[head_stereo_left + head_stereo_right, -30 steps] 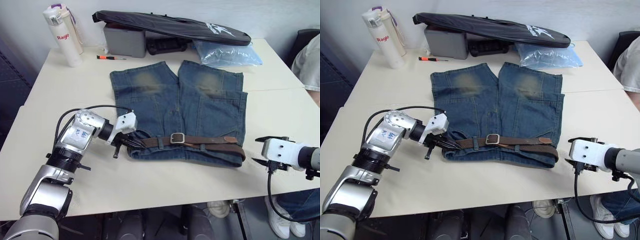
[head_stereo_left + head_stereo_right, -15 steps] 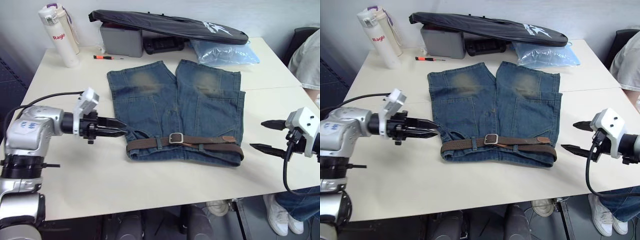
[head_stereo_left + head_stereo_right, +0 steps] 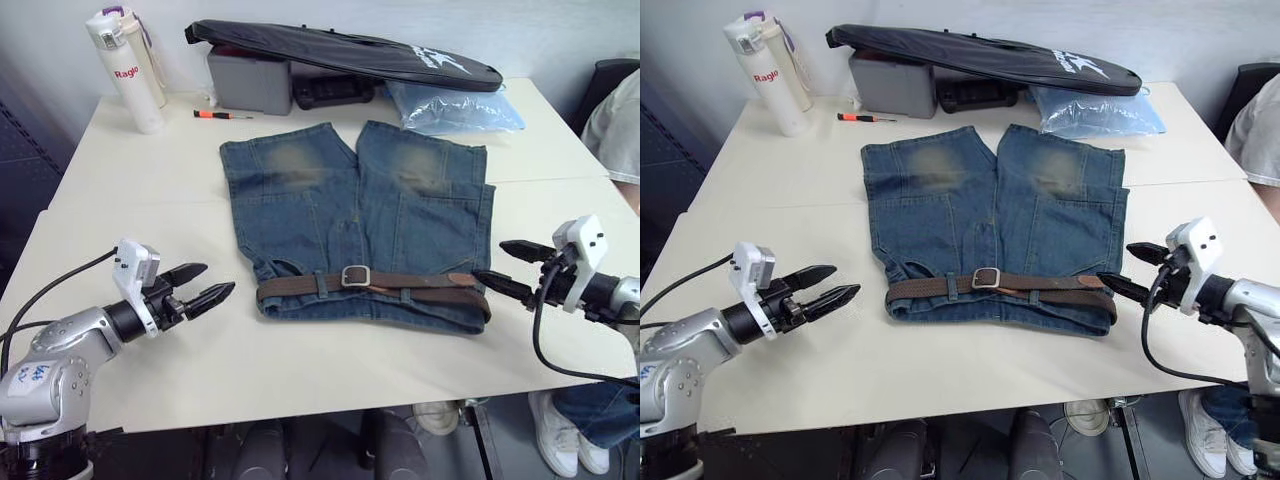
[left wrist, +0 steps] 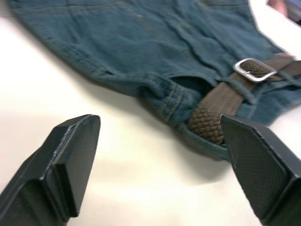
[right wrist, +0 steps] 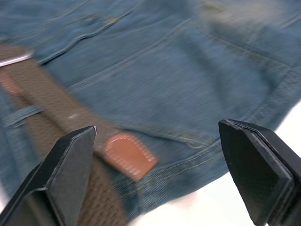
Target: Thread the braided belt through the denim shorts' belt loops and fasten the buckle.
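Observation:
The denim shorts [image 3: 360, 210] lie flat mid-table, waistband toward me. The braided belt [image 3: 400, 286] runs along the waistband through the belt loops [image 3: 321, 284], with the silver buckle [image 3: 355, 275] near the middle and the tan tip [image 3: 462, 278] at the right. In the left wrist view the belt's woven bend [image 4: 209, 117] pokes out of the waistband's left end. My left gripper [image 3: 216, 279] is open, a short way left of that end, holding nothing. Just off the waistband's right end, my right gripper [image 3: 489, 261] is open and empty too.
At the back stand a white bottle [image 3: 125, 70], an orange screwdriver [image 3: 222, 115], a grey box [image 3: 250, 85] under a long black bag [image 3: 340, 50], and a pale blue plastic bag [image 3: 455, 108]. A person [image 3: 620, 120] sits at the right edge.
My left gripper has let go of the belt's left end, drawn back to the left and opened. My right gripper has turned and come in toward the waistband's right end.

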